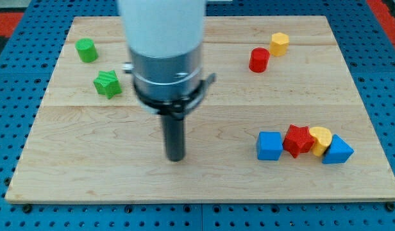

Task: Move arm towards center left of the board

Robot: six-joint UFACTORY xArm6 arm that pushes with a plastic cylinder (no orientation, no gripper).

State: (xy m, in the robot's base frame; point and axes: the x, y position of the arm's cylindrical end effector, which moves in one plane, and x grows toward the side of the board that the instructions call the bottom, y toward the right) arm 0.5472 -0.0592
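My tip (176, 158) rests on the wooden board (69, 167), a little left of the middle and toward the view's bottom. A green star block (107, 84) and a green cylinder (86, 50) lie up and to the left of it. A blue cube (270, 145) lies well to its right, touching a red star block (298, 140). My tip touches no block.
A yellow heart-shaped block (320, 140) and a blue triangular block (338, 150) continue the row to the right of the red star. A red cylinder (259, 59) and a yellow block (279, 43) sit at the view's upper right.
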